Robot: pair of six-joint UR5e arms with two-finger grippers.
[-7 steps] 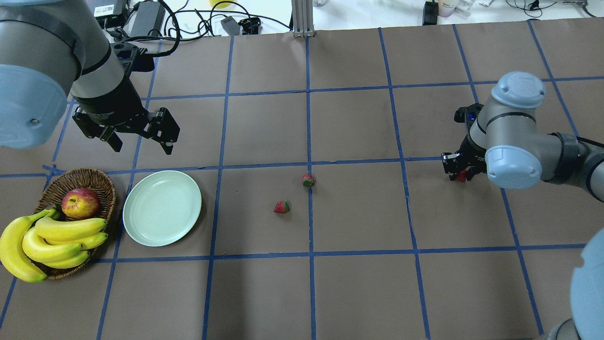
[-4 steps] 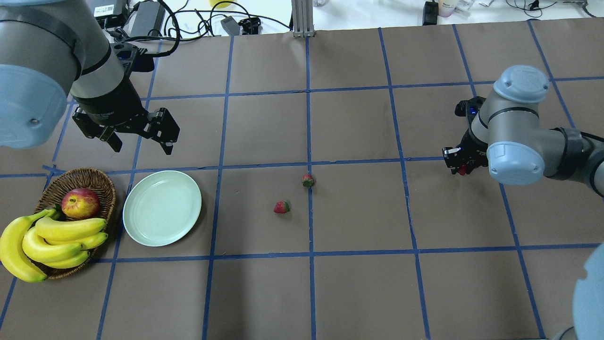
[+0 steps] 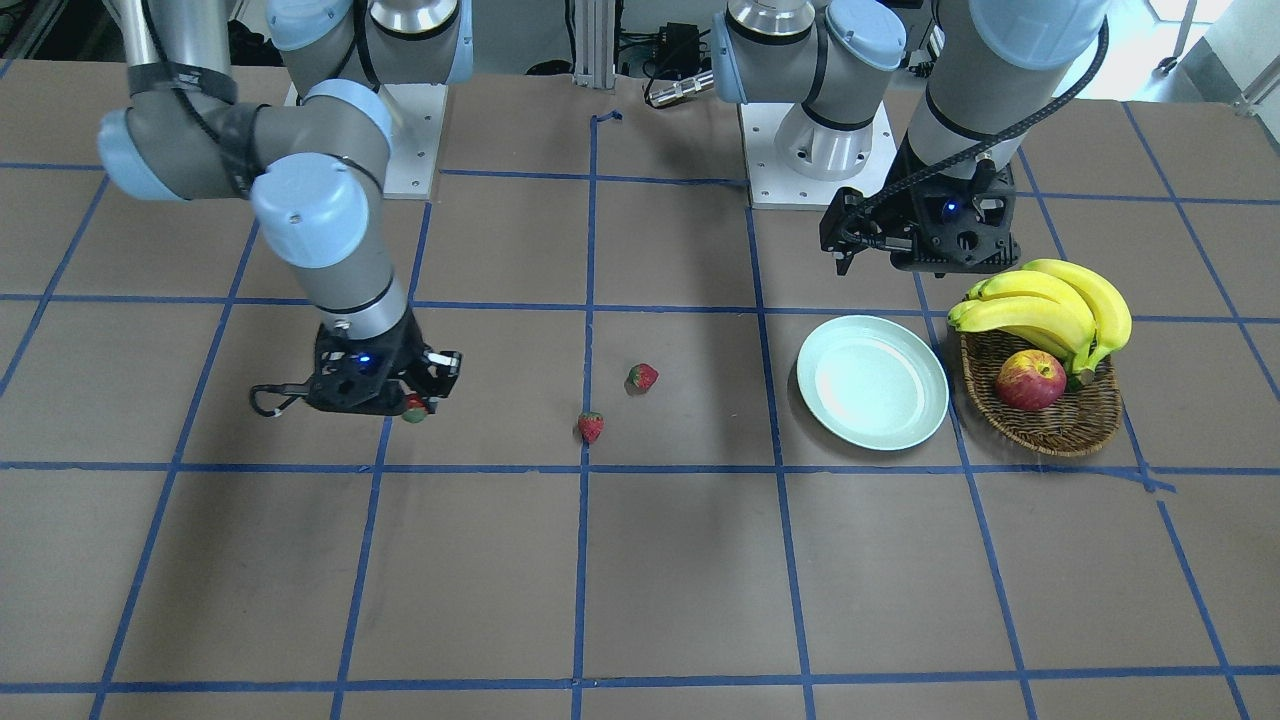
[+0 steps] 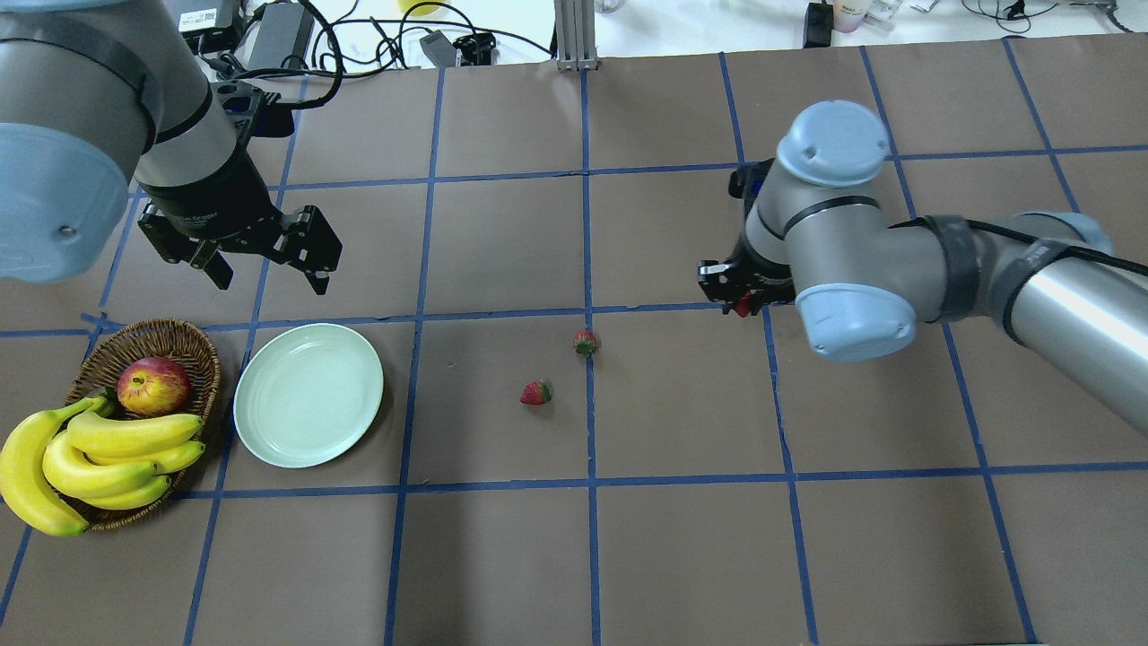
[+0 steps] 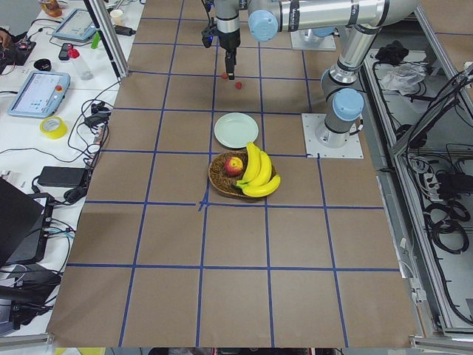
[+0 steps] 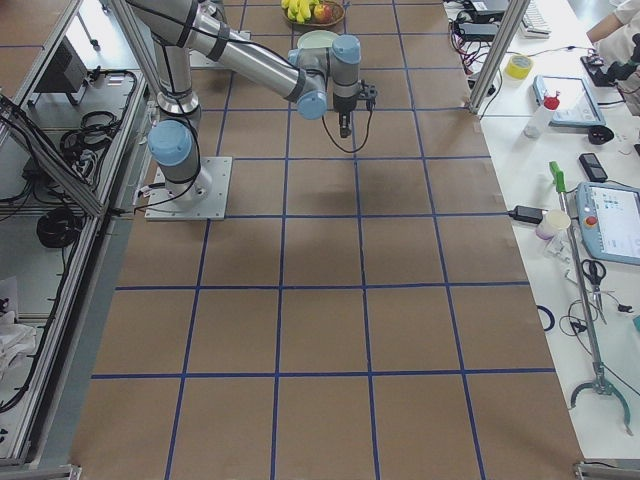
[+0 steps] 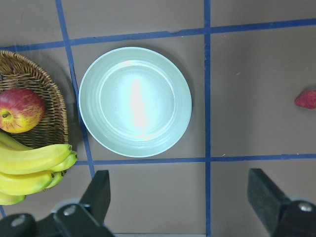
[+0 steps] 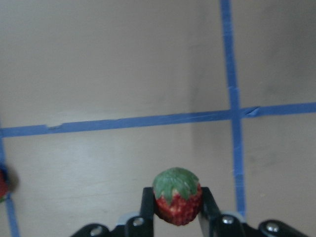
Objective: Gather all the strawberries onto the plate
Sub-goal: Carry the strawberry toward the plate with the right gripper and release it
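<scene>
Overhead, small red green-capped strawberry (image 4: 743, 309) in my right gripper (image 4: 741, 304) mostly hidden beneath my wrist (image 4: 807, 235), yellow banana bunch (image 7: 30, 164) cropped in left-wrist view.

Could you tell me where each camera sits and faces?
Front-facing: across the table, facing left arm and right arm.
Overhead: behind both arms, looking down; left gripper, right gripper show.
Exterior left: left table end, facing along it; left arm nearest.
Exterior right: right table end, facing along it; right arm nearest.
Left wrist: looks down on the plate; fingers show.
Right wrist: looks down; fingers clamp a strawberry.
Overhead and left wrist share the plate.
</scene>
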